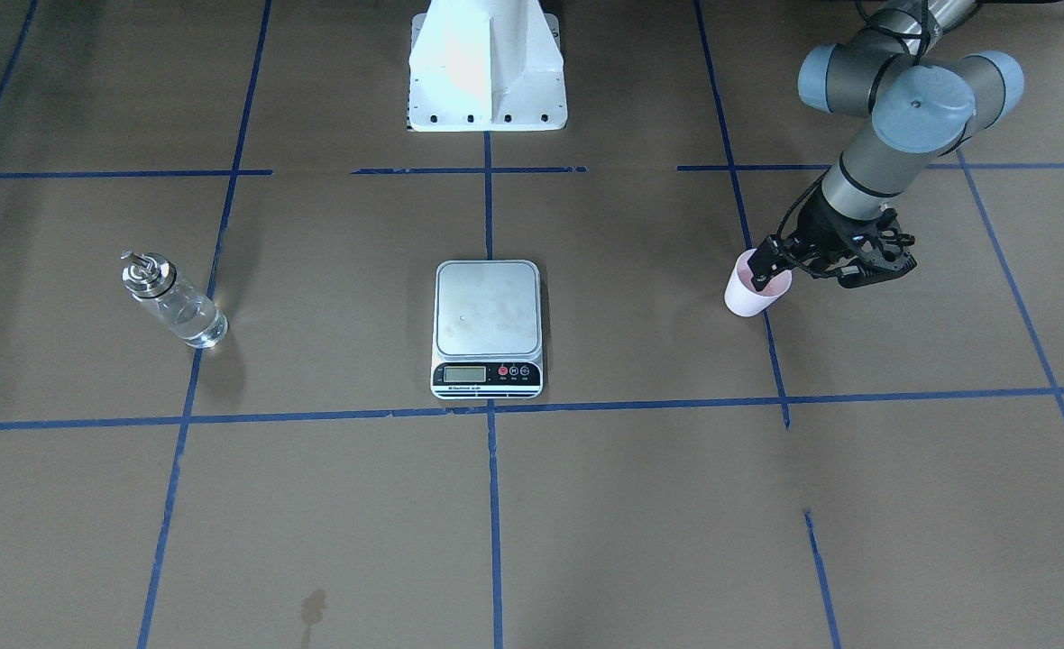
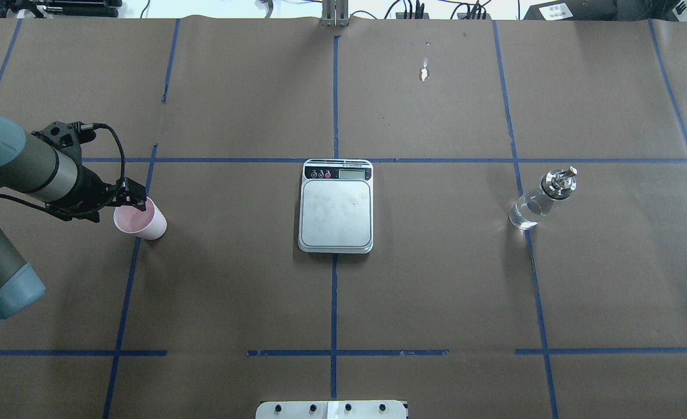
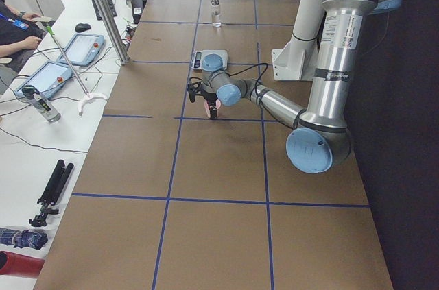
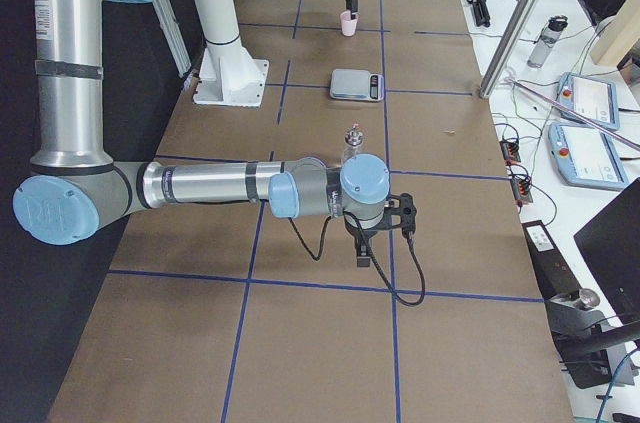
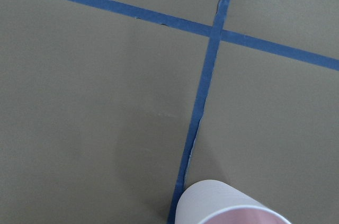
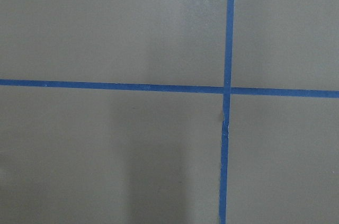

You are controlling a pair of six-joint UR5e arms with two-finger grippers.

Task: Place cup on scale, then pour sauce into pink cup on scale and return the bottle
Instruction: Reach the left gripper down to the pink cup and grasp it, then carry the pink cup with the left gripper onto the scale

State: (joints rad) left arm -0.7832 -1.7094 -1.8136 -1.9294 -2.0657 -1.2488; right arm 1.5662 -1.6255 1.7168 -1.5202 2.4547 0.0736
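The pale pink cup (image 1: 752,296) stands on the brown table by my left gripper (image 1: 764,268), well apart from the scale (image 1: 487,311). The gripper's fingers are open at the cup's rim, one finger inside; the cup also shows in the overhead view (image 2: 145,222) and at the bottom of the left wrist view (image 5: 228,205). The scale's silver platform (image 2: 336,210) is bare. The glass bottle (image 2: 538,203) with its silver collar stands upright at the other side. My right gripper (image 4: 365,261) hangs over the table in front of the bottle (image 4: 352,143); I cannot tell if it is open.
Blue tape lines (image 2: 334,279) divide the brown table into squares. The robot's white base (image 1: 487,72) stands behind the scale. Side benches with tablets, cables and a water bottle (image 3: 38,101) lie beyond the table's far edge.
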